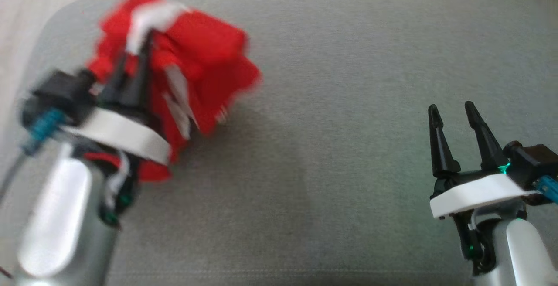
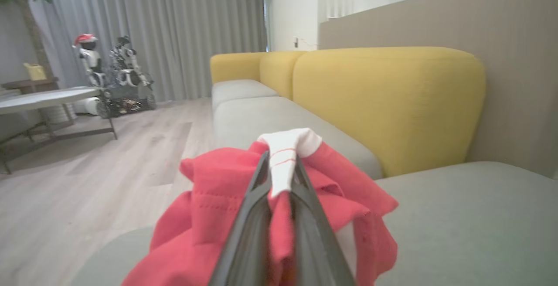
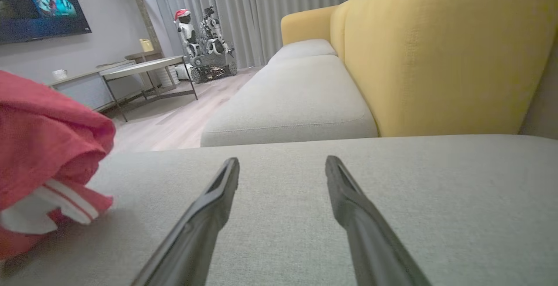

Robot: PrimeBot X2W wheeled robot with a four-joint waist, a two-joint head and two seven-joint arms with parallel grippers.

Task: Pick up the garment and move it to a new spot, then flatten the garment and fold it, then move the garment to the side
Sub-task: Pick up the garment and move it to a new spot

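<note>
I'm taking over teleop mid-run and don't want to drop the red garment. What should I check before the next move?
1. Grip: left gripper shut on the red garment: ok, pinching its white-trimmed edge.
2. Spare arm: right gripper open, holding nothing: ok.
3. Right gripper apart from the garment: ok.
4. Bare grey cushion between the grippers for laying it down: ok.
5. Garment flat: not ok, bunched.
6. Garment lifted off the cushion: ok, held up by the left gripper.

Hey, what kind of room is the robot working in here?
Probably a living room, at home or staged like one: a long yellow-backed sofa with grey seats, a wall TV, and floor-length curtains.
</note>
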